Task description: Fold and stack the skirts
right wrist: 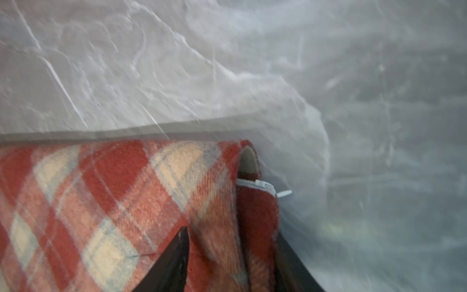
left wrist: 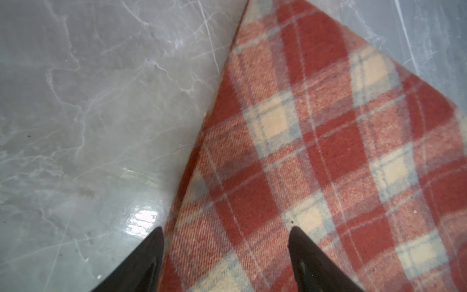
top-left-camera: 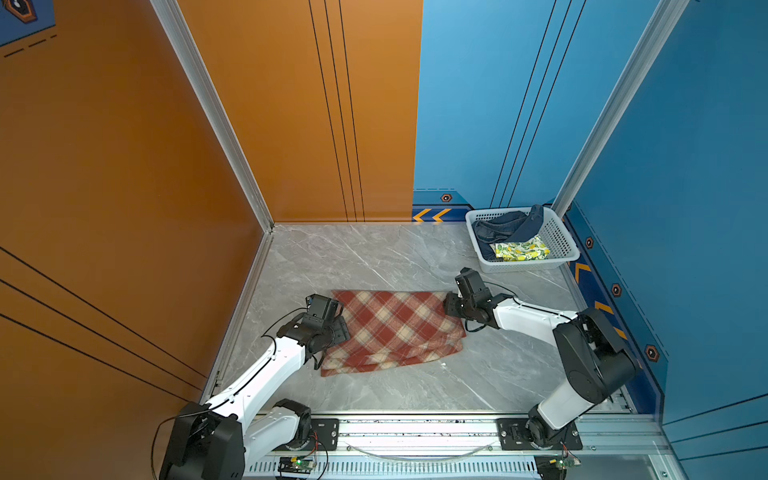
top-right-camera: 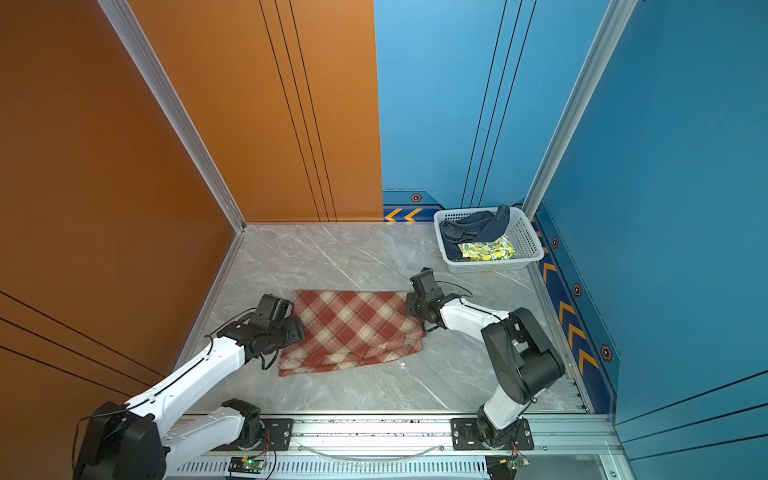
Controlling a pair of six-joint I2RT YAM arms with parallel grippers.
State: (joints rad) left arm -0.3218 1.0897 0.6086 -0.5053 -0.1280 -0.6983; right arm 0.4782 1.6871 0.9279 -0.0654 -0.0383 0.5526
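Bright even overhead light, soft shadows, white glare patch on marble tabletop (left wrist: 142, 218) in left wrist view, right wrist view smeared with motion blur, plaid skirt (right wrist: 106, 192) soft

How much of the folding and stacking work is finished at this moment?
Done: the plaid skirt lies folded on the table. In hand: the left fingers stand open over one end; the right fingers straddle its other end, grip unclear. Remaining: the denim skirt and lemon skirt sit in the basket.

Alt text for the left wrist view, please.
The open left gripper straddles the edge of a red-and-cream plaid skirt lying on a grey marble table. One dark fingertip is over the cloth, the other over bare table.
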